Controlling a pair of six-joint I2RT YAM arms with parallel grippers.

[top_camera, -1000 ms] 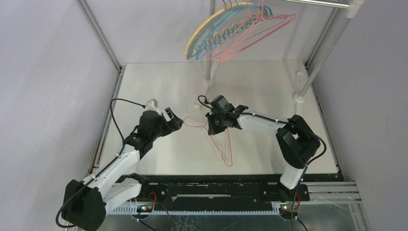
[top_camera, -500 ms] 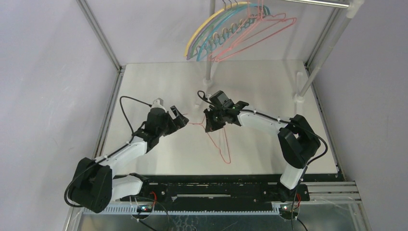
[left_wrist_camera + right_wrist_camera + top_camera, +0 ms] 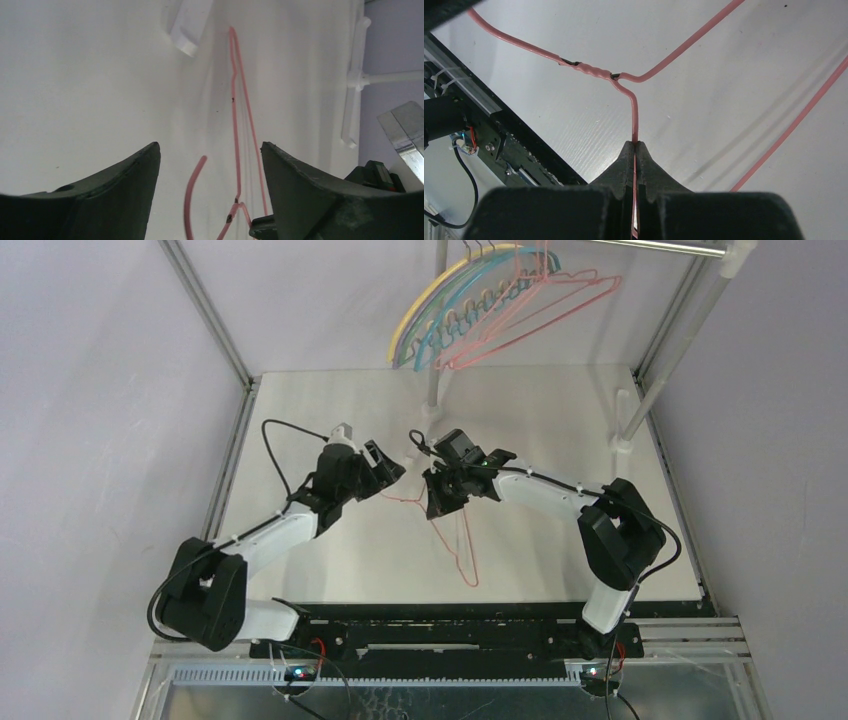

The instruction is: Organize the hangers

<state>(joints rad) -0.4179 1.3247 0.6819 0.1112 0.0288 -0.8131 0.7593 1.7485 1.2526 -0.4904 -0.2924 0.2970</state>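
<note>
A thin pink wire hanger [image 3: 462, 550] is held over the white table, its hook pointing left. My right gripper [image 3: 436, 502] is shut on one of its arms just below the twisted neck [image 3: 594, 70]. My left gripper [image 3: 392, 472] is open, just left of the hook. In the left wrist view the hook [image 3: 189, 195] and neck lie between its spread fingers [image 3: 125, 185], untouched. Several hangers [image 3: 480, 310], yellow, purple, teal and pink, hang from the silver rail [image 3: 660, 246] at the back.
A white rack pole [image 3: 432, 390] stands on the table behind the grippers, another pole with a white foot [image 3: 625, 430] at back right. Metal frame posts [image 3: 210, 315] edge the table. A white block [image 3: 190, 25] lies ahead in the left wrist view.
My left arm has reached forward and right until its open jaws bracket the hanger's hook. My right gripper has stayed shut on the hanger, shifting slightly. The hung hangers sway a little.
</note>
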